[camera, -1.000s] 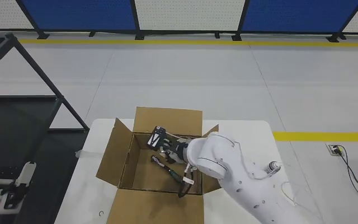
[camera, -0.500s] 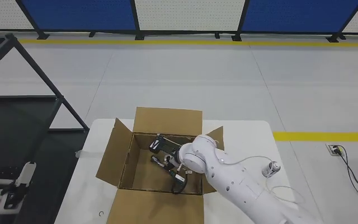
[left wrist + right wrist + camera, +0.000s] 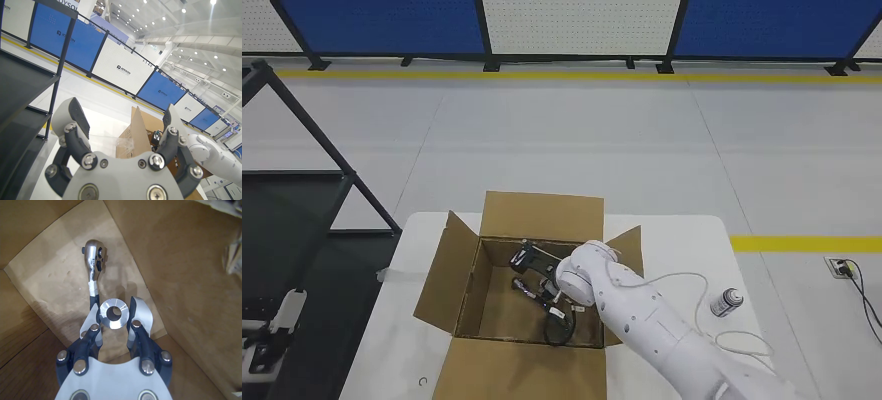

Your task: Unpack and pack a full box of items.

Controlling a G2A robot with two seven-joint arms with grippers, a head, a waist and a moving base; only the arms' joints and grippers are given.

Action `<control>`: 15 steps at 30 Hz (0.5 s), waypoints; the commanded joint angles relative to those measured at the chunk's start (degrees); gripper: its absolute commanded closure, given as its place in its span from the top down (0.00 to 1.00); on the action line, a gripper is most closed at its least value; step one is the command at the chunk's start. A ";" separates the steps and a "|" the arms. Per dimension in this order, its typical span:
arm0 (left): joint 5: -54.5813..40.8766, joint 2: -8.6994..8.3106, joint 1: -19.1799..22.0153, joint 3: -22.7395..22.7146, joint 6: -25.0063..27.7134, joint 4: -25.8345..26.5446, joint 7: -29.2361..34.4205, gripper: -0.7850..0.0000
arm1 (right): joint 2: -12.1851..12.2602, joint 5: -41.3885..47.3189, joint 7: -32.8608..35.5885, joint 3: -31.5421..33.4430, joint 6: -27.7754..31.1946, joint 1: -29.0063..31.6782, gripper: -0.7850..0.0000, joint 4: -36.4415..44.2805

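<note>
While left end effector (image 3: 122,104) gapes, right end effector (image 3: 114,305) clamps shiny, bored metal cylinder (image 3: 113,324).

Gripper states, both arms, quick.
Left gripper: open, holding nothing.
Right gripper: closed on a shiny metal cylinder, inside the cardboard box.

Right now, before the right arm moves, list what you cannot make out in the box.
Ratchet handle: right wrist view, end hidden behind the right gripper and the metal socket it holds.
Socket's length: only its top face shows.
Box contents: top view, tiny, partly under the right arm.
Box inside: left wrist view, screened by a flap.
</note>
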State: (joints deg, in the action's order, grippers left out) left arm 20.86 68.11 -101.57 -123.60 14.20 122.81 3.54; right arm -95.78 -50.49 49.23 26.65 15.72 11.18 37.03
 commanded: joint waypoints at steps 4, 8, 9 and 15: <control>0.00 0.00 0.00 0.00 0.00 0.00 0.00 1.00 | -0.79 -0.16 -0.84 0.29 0.47 -0.40 0.35 -1.97; 0.00 0.00 0.00 0.00 0.00 0.00 0.00 1.00 | -1.15 -0.41 -1.35 0.71 0.73 -0.42 0.39 -2.96; 0.00 0.00 0.00 0.00 0.00 0.00 0.00 1.00 | -1.20 -0.54 -1.47 0.82 0.76 -0.42 0.40 -3.11; 0.00 0.00 0.00 0.00 0.00 0.00 0.00 1.00 | -1.06 -1.59 -2.38 1.85 0.28 -0.15 0.41 -2.63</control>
State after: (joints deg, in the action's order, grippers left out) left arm 20.86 68.11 -101.57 -123.60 14.20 122.81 3.54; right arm -96.91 -51.89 47.01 28.30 16.22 10.97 34.15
